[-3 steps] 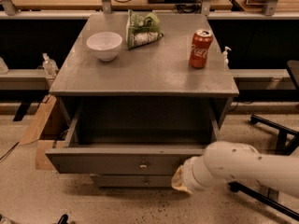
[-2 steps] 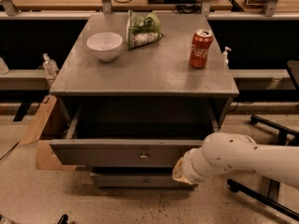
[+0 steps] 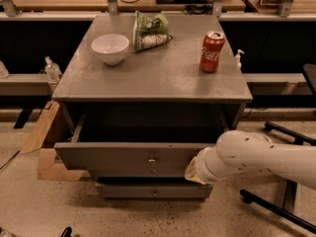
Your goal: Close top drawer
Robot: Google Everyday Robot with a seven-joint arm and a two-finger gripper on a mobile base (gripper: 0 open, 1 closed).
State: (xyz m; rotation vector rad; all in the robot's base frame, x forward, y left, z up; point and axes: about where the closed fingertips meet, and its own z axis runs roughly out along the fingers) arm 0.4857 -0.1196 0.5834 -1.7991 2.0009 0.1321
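Camera view is showing the top drawer (image 3: 123,157) sitting less far out of the cabinet (image 3: 237,110) than it was a second ago: the strip of dark interior behind its front is narrowing, and the front is drawing closer to the cabinet's upper edge. The white arm (image 3: 252,154) is reaching further toward the cabinet than before. In my judgement the push is working and closing is under way, though the drawer is standing well open and a good part of its travel is remaining.

The end effector (image 3: 194,170) is sitting low at the drawer front, pressing against or just touching its right-hand part; the bulky wrist is covering most of it, so I cannot tell whether it is released or clenched. It is not grasping the brass knob (image 3: 152,160), which is showing free, just to the left of the end effector. Nothing is appearing in its hold.

Below and to the left of the end effector, a lower drawer (image 3: 153,191) is staying flush. Above and beyond it, on the cabinet's surface, a red can (image 3: 211,52) is standing upright, with a green bag (image 3: 149,31) and a white bowl (image 3: 110,47) lying further left; all are well apart from the end effector. Continued straight pushing appears to be what is needed.
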